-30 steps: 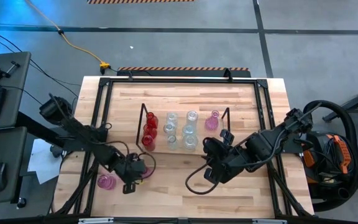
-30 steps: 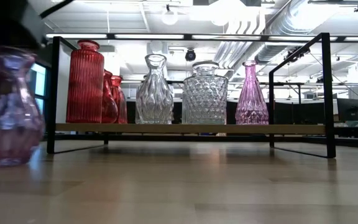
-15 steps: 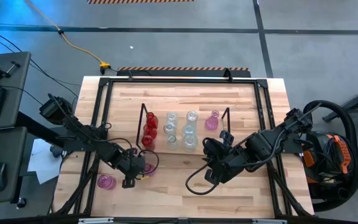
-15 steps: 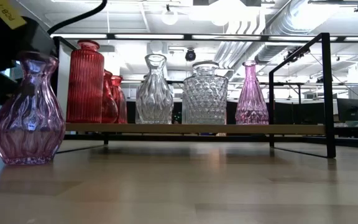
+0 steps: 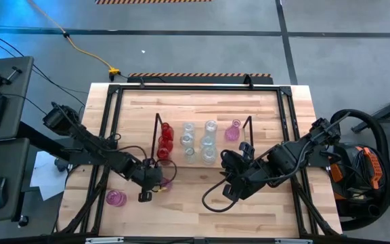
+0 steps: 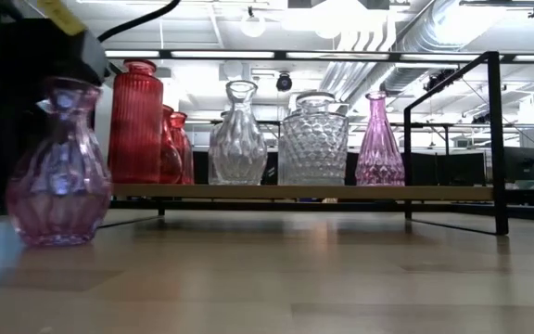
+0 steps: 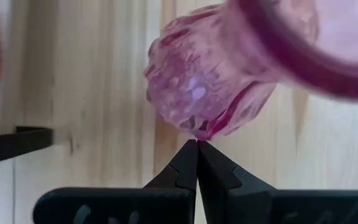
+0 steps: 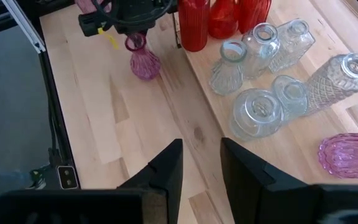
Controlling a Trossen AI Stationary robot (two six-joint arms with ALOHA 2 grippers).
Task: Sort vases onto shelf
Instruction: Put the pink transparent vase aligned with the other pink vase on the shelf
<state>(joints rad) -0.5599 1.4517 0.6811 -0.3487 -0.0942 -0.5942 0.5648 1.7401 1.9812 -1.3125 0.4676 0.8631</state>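
the round pink vase (image 6: 60,167) with bumpy glass stands on the table (image 5: 181,210) near the shelf (image 5: 202,161), left gripper (image 7: 197,163) fingers pressed together, right gripper (image 8: 201,163) fingers a little apart.

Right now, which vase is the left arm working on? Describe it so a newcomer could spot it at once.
Find the wire-framed shelf mid-table, then look just off its front-left corner, under the left gripper. There a pink vase stands on the bare tabletop. Unlike the red, clear and pink vases lined up on the shelf, it sits outside the frame.

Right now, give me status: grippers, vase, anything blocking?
Left gripper shut empty beside pink vase, just off the shelf's red end. Right gripper open, waiting in front of shelf. Nothing blocking; second pink vase on table.
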